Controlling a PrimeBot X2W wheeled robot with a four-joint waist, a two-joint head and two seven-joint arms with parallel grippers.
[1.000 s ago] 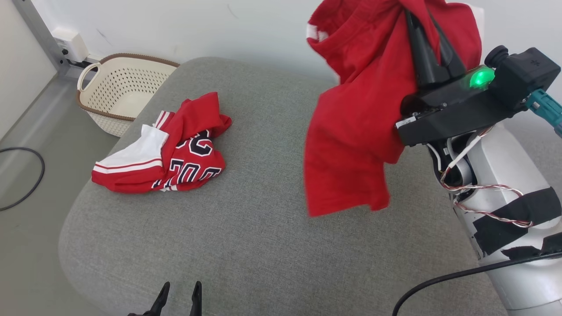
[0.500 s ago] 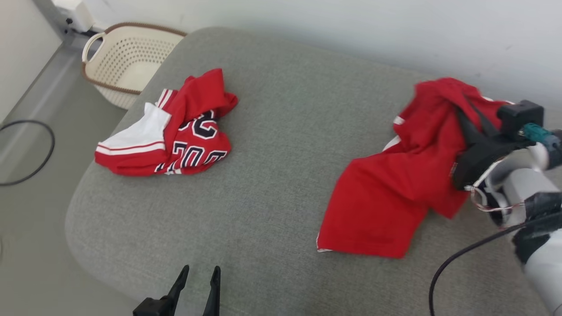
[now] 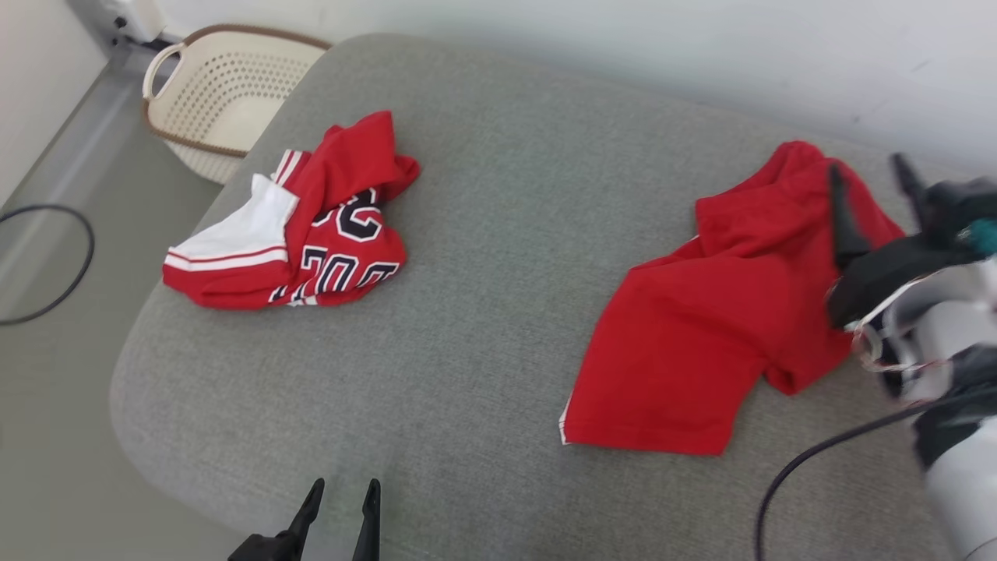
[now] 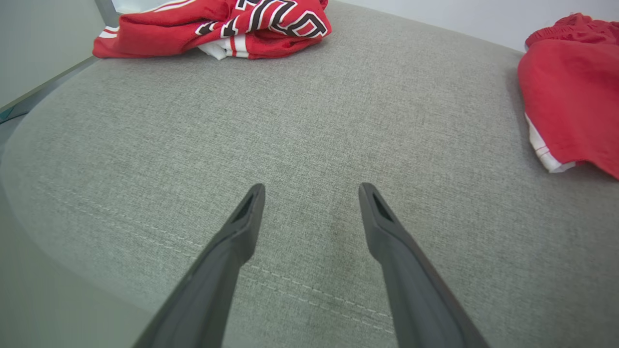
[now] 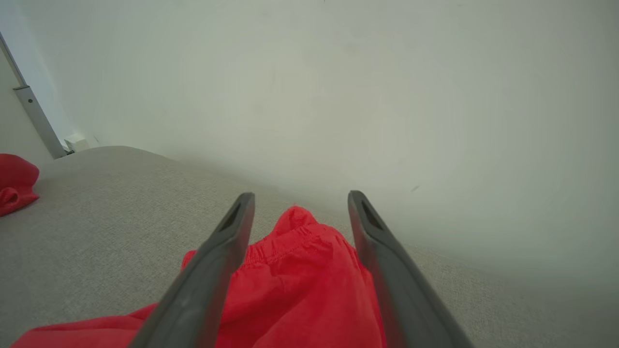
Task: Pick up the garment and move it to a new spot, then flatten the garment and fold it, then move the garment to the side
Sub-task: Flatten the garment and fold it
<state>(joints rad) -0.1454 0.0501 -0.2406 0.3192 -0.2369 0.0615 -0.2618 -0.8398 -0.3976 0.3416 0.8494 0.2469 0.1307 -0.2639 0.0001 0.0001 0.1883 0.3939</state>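
Plain red shorts [image 3: 701, 327] lie spread on the right side of the grey cushion [image 3: 483, 234], waistband toward the wall. My right gripper [image 3: 864, 165] hovers over the waistband [image 5: 300, 241], open, its two fingers apart with the cloth bunched below them and nothing pinched. In the left wrist view the shorts' hem [image 4: 570, 92] shows at the right edge. My left gripper [image 3: 345, 485] is open and holds nothing, low over the cushion's front edge [image 4: 312, 186].
A crumpled red jersey [image 3: 311, 234] with white trim and dark lettering lies on the cushion's left part. A cream perforated basket [image 3: 226, 86] stands on the floor behind it. A dark cable loop [image 3: 47, 265] lies on the floor at left. A pale wall [image 5: 338, 96] backs the cushion.
The right gripper came down from high up, laid the shorts on the cushion and opened off them. The head camera also shifted; the jersey and left gripper stayed put.
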